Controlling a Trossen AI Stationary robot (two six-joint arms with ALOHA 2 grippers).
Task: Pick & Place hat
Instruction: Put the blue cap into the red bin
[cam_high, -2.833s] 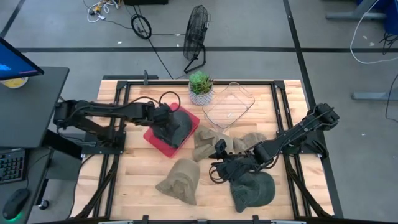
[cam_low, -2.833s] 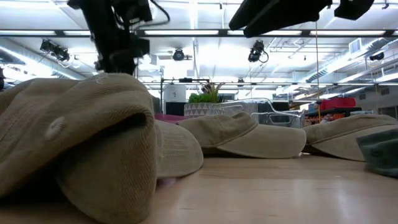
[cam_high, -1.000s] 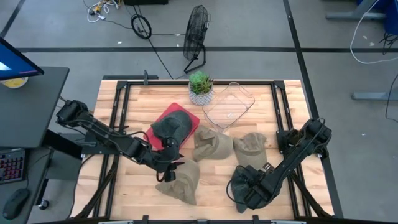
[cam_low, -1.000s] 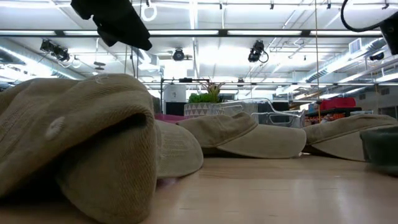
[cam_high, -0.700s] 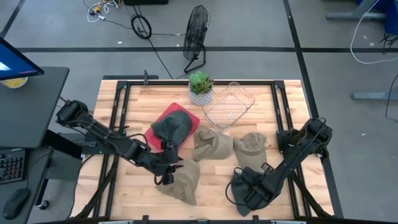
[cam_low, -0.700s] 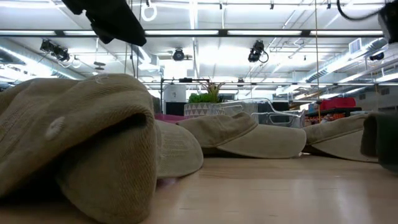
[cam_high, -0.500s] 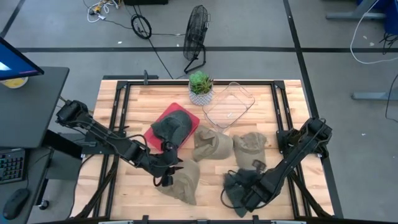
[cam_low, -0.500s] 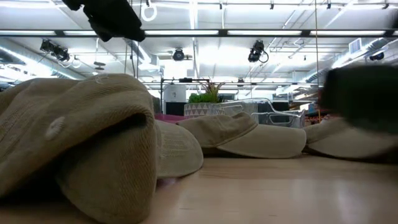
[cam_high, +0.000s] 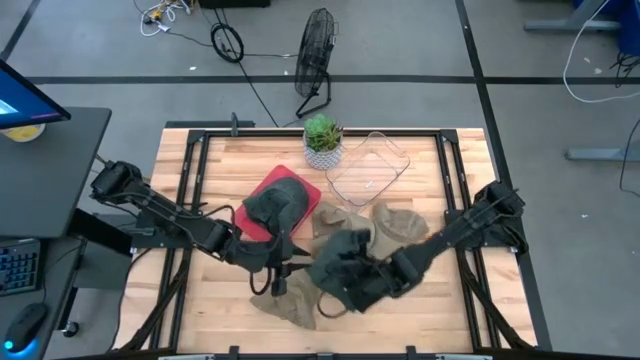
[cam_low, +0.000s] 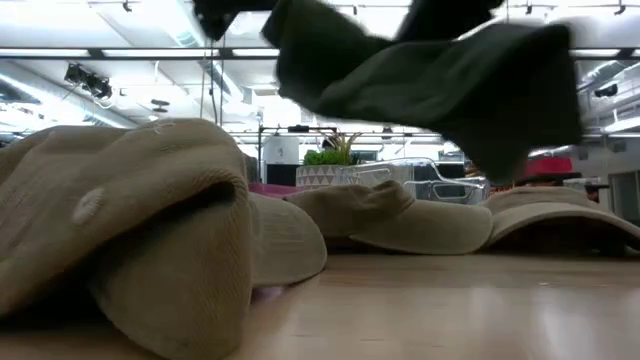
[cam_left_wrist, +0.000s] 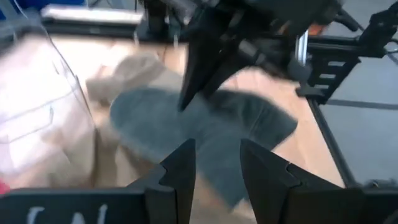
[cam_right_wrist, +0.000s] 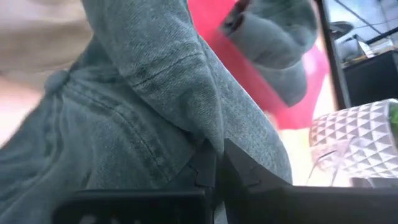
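Observation:
A dark green hat (cam_high: 338, 270) hangs in the air over the middle of the table, with my right gripper (cam_high: 370, 277) shut on it; the low view shows it (cam_low: 440, 80) well above the tan hats. Just left of it my left gripper (cam_high: 275, 278) stands open over a tan hat (cam_high: 290, 300) that lies on the table, its fingers (cam_left_wrist: 180, 171) touching nothing. A second dark green hat (cam_high: 275, 205) lies on the red tray (cam_high: 308, 190). Two more tan hats (cam_high: 335, 228) (cam_high: 402, 225) lie flat mid-table. My right gripper pinches a fold of the dark green hat's cloth (cam_right_wrist: 202, 134) between its two fingers. The fingers come slanting from the table's right side. The hat is lifted clear of the table and drapes slack around and below the fingers.
A potted plant (cam_high: 322, 140) and a clear plastic tub (cam_high: 368, 168) stand at the far middle. The table's black frame rails (cam_high: 190, 190) run along its left and right sides. Bare wood (cam_high: 450, 310) lies at the near right.
My right gripper has taken hold of the dark green hat at the near right, lifted it clear of the table and carried it toward the table's left, up to the middle beside my left gripper. The hat now hangs crumpled instead of lying flat.

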